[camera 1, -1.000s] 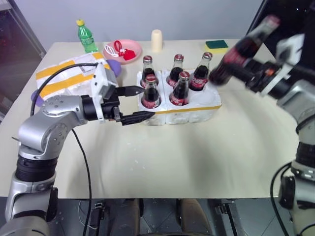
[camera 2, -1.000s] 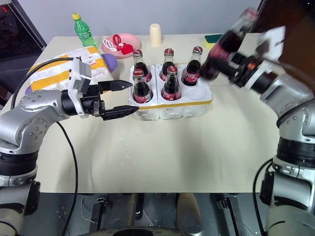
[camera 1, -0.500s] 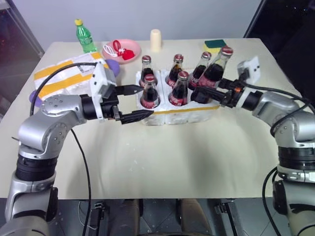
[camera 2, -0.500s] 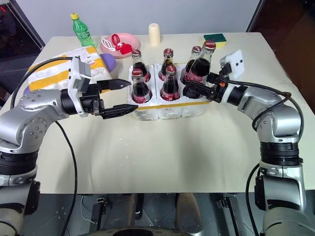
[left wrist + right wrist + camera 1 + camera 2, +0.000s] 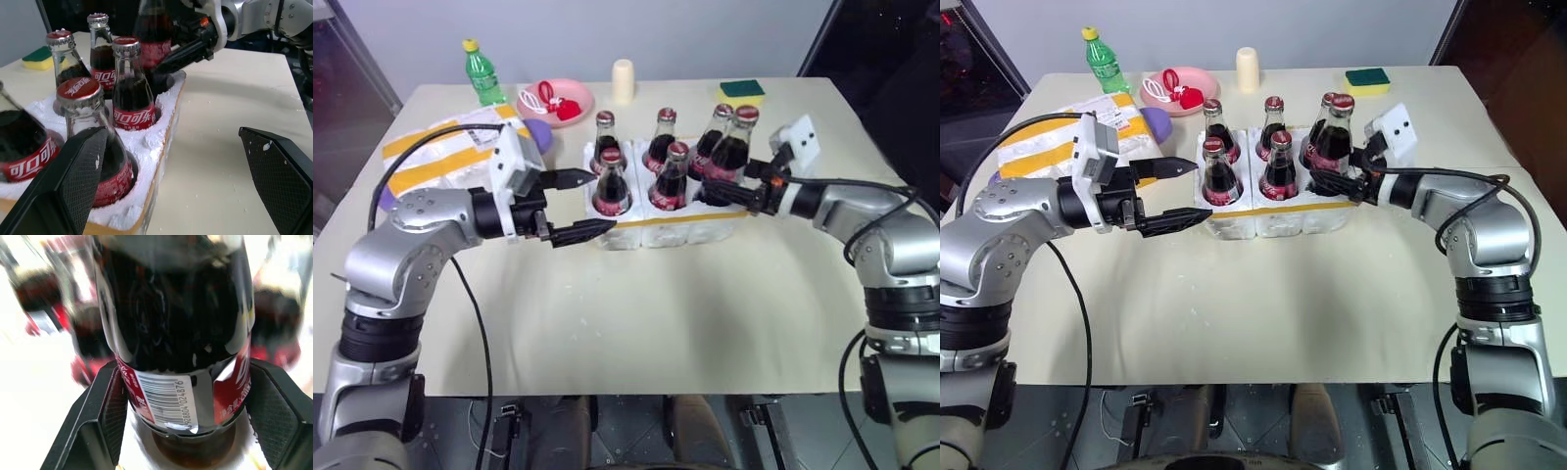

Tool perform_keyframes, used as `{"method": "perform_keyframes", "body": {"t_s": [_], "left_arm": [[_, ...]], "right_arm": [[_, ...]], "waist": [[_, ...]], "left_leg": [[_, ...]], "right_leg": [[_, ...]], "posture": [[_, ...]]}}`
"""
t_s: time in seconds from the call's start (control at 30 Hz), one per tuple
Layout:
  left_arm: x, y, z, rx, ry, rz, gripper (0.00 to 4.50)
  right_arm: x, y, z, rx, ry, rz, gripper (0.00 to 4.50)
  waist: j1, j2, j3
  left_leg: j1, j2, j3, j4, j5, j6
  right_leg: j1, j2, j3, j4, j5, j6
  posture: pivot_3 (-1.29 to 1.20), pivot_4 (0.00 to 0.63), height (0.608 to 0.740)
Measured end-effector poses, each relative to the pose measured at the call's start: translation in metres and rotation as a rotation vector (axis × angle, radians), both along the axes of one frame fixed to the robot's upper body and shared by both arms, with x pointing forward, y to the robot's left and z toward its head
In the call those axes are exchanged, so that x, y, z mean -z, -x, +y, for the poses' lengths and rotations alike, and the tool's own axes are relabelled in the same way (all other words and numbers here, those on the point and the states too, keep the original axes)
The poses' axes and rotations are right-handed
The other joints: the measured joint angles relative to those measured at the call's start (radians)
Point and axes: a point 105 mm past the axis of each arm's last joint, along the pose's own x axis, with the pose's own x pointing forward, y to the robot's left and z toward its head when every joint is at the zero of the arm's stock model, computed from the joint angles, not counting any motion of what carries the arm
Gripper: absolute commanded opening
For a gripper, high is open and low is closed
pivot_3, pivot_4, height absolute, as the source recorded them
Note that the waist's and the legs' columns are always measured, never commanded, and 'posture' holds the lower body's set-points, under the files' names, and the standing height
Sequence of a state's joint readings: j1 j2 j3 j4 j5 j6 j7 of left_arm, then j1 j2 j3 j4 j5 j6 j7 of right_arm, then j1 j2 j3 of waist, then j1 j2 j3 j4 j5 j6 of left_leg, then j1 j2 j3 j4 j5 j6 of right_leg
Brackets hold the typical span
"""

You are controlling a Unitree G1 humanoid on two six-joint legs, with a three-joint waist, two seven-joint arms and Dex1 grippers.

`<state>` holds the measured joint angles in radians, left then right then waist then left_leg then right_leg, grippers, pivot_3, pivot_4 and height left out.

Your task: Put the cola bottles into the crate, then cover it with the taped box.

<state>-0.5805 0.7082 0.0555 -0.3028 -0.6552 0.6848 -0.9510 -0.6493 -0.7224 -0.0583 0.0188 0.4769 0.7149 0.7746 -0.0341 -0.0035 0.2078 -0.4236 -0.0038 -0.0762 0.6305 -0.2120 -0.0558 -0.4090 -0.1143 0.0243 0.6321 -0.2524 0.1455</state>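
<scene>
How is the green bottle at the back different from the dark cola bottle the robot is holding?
The green plastic bottle with a yellow cap stands alone on the table's far left corner; the dark glass cola bottle with a red cap and label is gripped by the right gripper at the white foam crate. The green one's drink is pale green, the cola's dark brown. Both stand upright, capped.

cola bottles (image 5: 128,93) with 可口可乐 labels (red), barcode 928804 024876 on held bottle (image 5: 176,333)

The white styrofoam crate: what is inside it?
White styrofoam crate: five glass cola bottles stand in wells; the right hand holds a sixth cola bottle at the last well. Well bottoms are hidden.
</scene>
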Motion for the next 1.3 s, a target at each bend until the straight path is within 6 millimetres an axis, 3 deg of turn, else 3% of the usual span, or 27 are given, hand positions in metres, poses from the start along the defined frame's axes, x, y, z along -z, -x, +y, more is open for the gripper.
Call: {"method": "perform_keyframes", "body": {"t_s": [0.27,0.33,0.4,0.63,0.73,0.83,0.97,1.1,1.3], "left_arm": [[-0.001,-0.001,0.000,-0.009,0.000,-0.013,4.50],[-0.002,-0.002,0.001,-0.011,-0.001,-0.022,4.50],[-0.001,-0.003,0.001,-0.011,-0.001,-0.023,4.50],[0.001,-0.006,0.004,-0.040,-0.006,-0.029,4.50],[0.015,-0.010,0.016,-0.109,-0.035,-0.017,4.50],[0.024,-0.025,0.052,-0.312,-0.093,-0.046,4.50],[0.023,-0.034,0.110,-0.572,-0.216,-0.151,4.50],[0.039,-0.034,0.182,-0.810,-0.481,-0.230,4.50],[0.057,-0.034,0.254,-0.990,-0.767,-0.307,4.50]], "right_arm": [[0.001,0.005,-0.001,-0.001,0.030,0.006,2.76],[0.003,0.001,0.002,-0.003,0.015,0.017,3.79],[0.008,-0.006,0.009,-0.006,-0.001,0.028,4.41],[0.009,-0.020,0.010,0.026,-0.027,0.024,4.41],[0.006,-0.017,0.007,0.034,-0.044,0.029,4.41],[-0.010,-0.005,-0.008,0.054,-0.055,0.013,4.41],[-0.058,0.017,-0.030,0.073,-0.104,-0.080,4.41],[-0.089,0.044,-0.053,0.088,-0.124,-0.128,4.41],[-0.080,0.072,-0.037,-0.035,-0.078,-0.101,4.41]], "waist": [[0.021,0.000,0.000],[0.019,0.000,0.000],[0.013,0.000,0.000],[0.012,-0.002,-0.001],[0.014,-0.001,-0.001],[0.020,-0.001,-0.001],[0.019,-0.001,-0.001],[0.017,-0.001,-0.001],[0.017,-0.001,-0.001]], "left_leg": [[-0.001,0.000,0.000,0.000,0.000,0.000],[-0.001,0.000,0.000,0.000,0.000,0.000],[0.000,0.000,0.000,0.000,0.000,0.000],[0.003,0.000,0.000,0.001,0.000,0.000],[0.004,0.000,0.000,0.000,0.000,0.000],[0.002,0.000,0.000,-0.001,0.000,0.000],[0.000,0.000,0.000,-0.002,0.000,0.000],[0.002,0.000,0.000,-0.003,0.000,0.000],[0.002,0.000,0.001,-0.002,0.000,0.000]], "right_leg": [[0.000,0.000,0.000,-0.001,0.000,0.000],[0.000,0.000,0.000,-0.001,0.000,0.000],[0.000,0.000,0.000,0.000,0.000,0.000],[0.003,0.000,0.000,0.000,0.000,0.000],[0.003,0.000,0.000,0.000,0.000,0.000],[0.001,0.000,0.000,0.000,0.000,0.000],[0.000,0.000,0.000,-0.001,0.000,0.000],[0.000,0.000,0.000,-0.001,0.000,-0.001],[0.000,-0.001,0.000,-0.001,0.000,-0.001]], "posture": [[0.00,0.150,0.739],[0.00,0.150,0.739],[0.00,0.150,0.739],[0.00,0.150,0.739],[0.00,0.150,0.739],[0.00,0.150,0.739],[0.00,0.150,0.739],[0.00,0.150,0.739],[0.00,0.150,0.739]]}}
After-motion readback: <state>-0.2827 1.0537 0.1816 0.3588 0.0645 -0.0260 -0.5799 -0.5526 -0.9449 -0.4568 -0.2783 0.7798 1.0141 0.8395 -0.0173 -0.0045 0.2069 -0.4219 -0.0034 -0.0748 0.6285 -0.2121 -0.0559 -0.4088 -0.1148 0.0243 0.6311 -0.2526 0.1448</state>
